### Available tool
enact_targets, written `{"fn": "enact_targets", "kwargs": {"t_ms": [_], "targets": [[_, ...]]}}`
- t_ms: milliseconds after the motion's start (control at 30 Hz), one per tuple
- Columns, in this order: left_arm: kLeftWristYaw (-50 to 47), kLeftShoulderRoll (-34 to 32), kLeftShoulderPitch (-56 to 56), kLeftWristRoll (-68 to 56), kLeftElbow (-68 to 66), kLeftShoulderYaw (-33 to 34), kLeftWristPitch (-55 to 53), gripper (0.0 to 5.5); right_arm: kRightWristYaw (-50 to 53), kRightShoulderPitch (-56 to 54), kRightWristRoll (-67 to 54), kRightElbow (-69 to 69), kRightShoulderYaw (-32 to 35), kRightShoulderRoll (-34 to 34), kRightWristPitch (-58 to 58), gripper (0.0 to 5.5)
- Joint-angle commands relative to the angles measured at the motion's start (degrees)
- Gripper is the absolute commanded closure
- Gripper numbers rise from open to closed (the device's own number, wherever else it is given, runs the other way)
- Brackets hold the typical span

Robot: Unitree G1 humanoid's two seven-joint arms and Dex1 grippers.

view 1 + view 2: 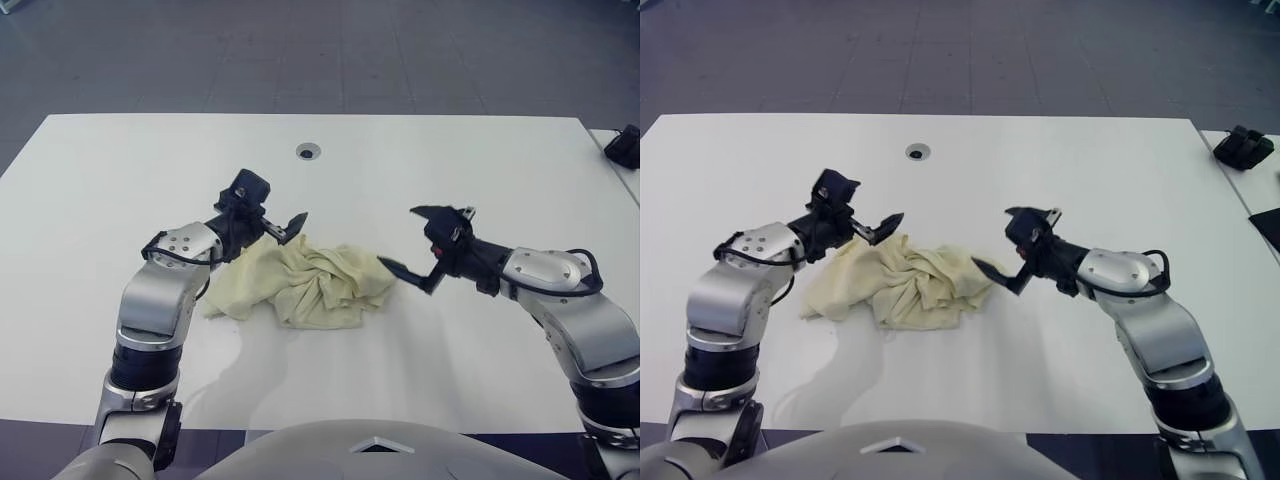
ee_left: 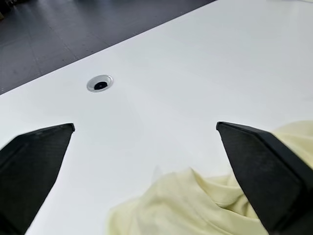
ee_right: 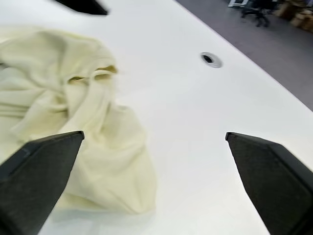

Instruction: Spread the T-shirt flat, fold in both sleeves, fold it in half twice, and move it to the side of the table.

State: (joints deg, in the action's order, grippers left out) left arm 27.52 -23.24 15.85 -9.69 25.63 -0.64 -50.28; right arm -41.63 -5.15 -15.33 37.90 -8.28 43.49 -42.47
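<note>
Left eye view: T-shirt (image 1: 310, 285) bunched between left hand (image 1: 266, 210) and right hand (image 1: 398, 237); both spread.

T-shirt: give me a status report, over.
T-shirt crumpled on table, not spread. Left gripper open over its far left edge; right gripper open at its right edge. Cable hole beyond, well apart.

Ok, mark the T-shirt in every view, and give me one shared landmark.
Left eye: T-shirt on the table, centre.
Right eye: T-shirt, same spot.
Left wrist: T-shirt just under the left claw.
Right wrist: T-shirt just under the right claw.
Landmark: the hole in the table, beyond the T-shirt.
</note>
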Motion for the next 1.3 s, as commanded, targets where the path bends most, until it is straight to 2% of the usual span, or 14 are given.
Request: {"fn": "enact_targets", "kwargs": {"t_ms": [33,200,367,567,1000,1300], "targets": [[-1.8,-1.2,2.5,-0.5,-1.6,3.3,-0.7,0.10,-2.6,1.8,6.3,0.9,-7.3,4.9,5.8,0.12],[-3.1,-2.5,3.5,0.7,-2.7,2.0,-0.1,0.10,1.5,0.5,17.9,-4.0,-15.5,2.8,11.6,0.12],[-3.7,-3.3,3.3,1.4,-2.7,0.5,0.3,0.10,4.1,0.4,23.4,-6.6,-17.6,0.5,13.6,0.12],[-4.1,-3.4,2.7,1.1,-2.4,0.1,0.5,0.10,6.1,-0.6,26.6,-8.0,-16.4,-2.6,14.7,1.04],[-4.4,-3.7,2.1,1.0,-2.6,-0.3,0.8,0.10,1.5,1.3,26.5,-2.6,-16.1,-2.0,12.5,3.24],[-4.3,-4.0,2.5,1.2,-3.0,-0.2,1.1,0.10,0.3,1.9,26.8,-3.7,-15.8,-2.3,11.1,4.76]]}}
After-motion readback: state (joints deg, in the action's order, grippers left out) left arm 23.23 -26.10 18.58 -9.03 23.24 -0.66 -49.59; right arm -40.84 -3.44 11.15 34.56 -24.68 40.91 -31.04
